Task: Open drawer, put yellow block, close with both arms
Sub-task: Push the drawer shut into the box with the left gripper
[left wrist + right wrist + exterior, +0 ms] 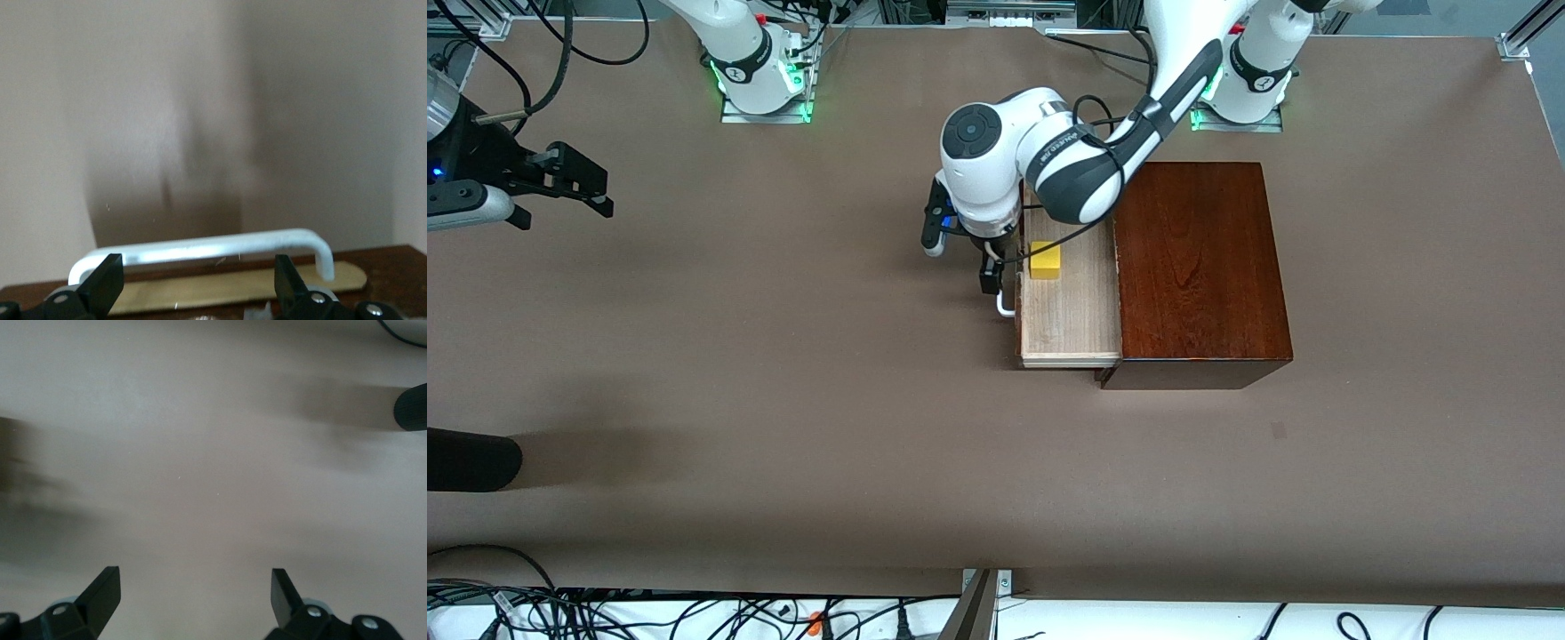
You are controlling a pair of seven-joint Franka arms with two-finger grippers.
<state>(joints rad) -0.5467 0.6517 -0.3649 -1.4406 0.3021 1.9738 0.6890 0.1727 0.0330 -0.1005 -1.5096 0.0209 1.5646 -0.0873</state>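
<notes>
Toward the left arm's end of the table point(783, 444), the drawer point(1069, 302) stood pulled out of its glossy mahogany box point(1199, 267), the yellow block point(1045, 260) lying on its pale wood floor. The left wrist view showed the white handle point(220, 248) against the dark front, the left gripper point(993, 267) spread just above it. By the right arm's edge, the right gripper point(574, 187) waited, spread wide.

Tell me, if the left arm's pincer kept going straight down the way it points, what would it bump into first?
Most likely the white handle on the drawer. The left pincer hangs open just above that bar, fingers either side of its line. Exact depth is hard to judge.
</notes>
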